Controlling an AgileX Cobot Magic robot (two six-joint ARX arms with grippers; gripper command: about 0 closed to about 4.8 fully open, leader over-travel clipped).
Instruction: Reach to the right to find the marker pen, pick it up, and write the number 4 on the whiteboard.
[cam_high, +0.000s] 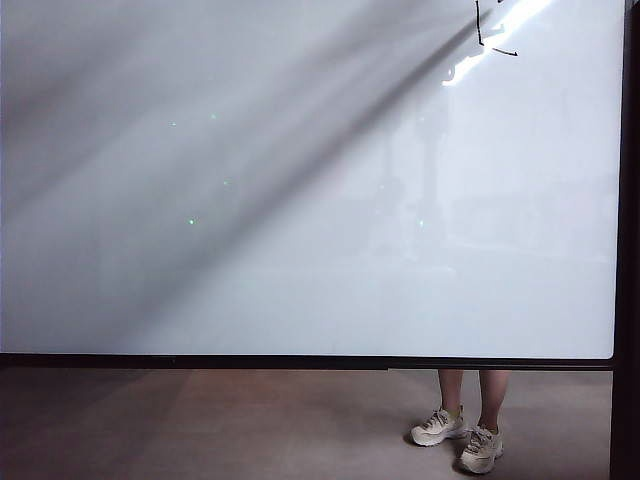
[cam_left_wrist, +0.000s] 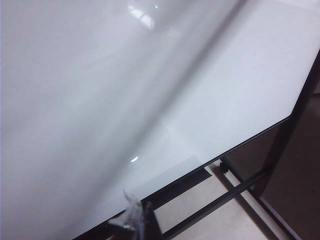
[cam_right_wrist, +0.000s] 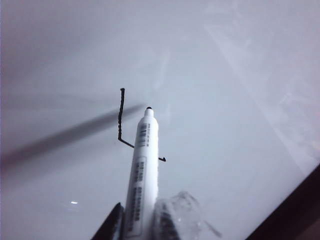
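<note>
Whiteboard (cam_high: 300, 200) fills the exterior view, blank across its left and middle; the left gripper (cam_left_wrist: 131, 216) shows only a sliver at its lower frame, so its opening cannot be told. At upper right, the right gripper (cam_right_wrist: 145, 222) is clamped on the marker pen (cam_right_wrist: 143, 170), tip near the number 4 (cam_right_wrist: 125, 125), which has one upright and a crossbar drawn; the second upright appears not yet drawn.
</note>
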